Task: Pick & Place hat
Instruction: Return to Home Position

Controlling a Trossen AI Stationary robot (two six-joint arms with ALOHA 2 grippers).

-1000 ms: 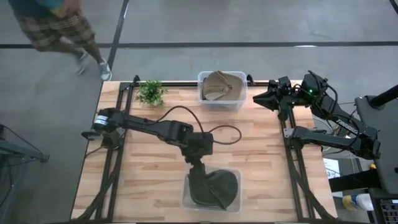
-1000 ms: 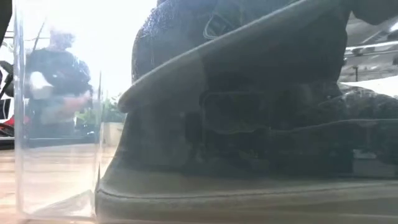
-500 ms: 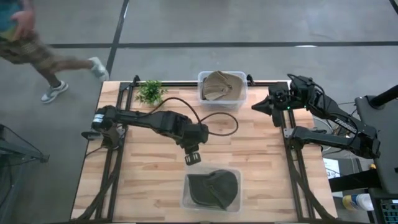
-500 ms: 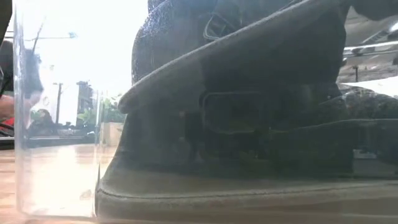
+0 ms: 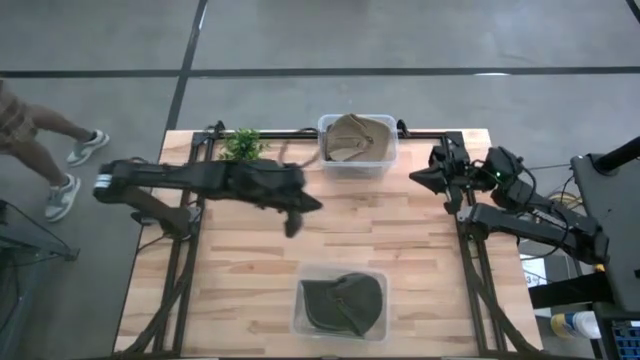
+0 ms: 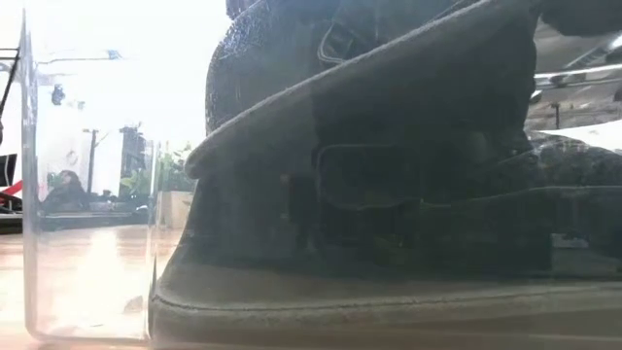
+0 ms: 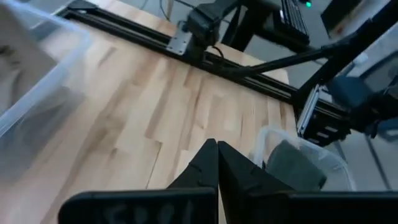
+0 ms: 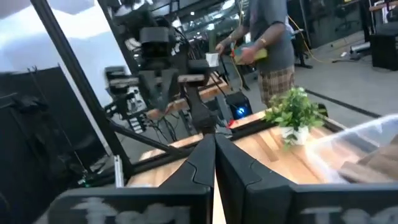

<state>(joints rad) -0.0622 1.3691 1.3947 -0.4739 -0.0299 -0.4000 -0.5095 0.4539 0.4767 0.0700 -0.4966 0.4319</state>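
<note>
Wooden table (image 5: 420, 290) planks are now crossed by the left arm, raised and drawing back toward its base near the potted plant (image 5: 240, 146). The left gripper (image 5: 291, 227) has been drawn back from the bottom transparent bin (image 5: 300, 322) — fingers pressed together, nothing held. Dark caps (image 5: 343, 303) are left stacked there and the brown cap (image 5: 355, 137) lies in the top transparent bin (image 5: 323, 150), so the sorting is judged finished. The right gripper (image 5: 413, 178) is parked at the right edge — likewise closed, empty.

Robotics lab: railed wooden table (image 5: 400, 240), concrete floor (image 5: 400, 40).
</note>
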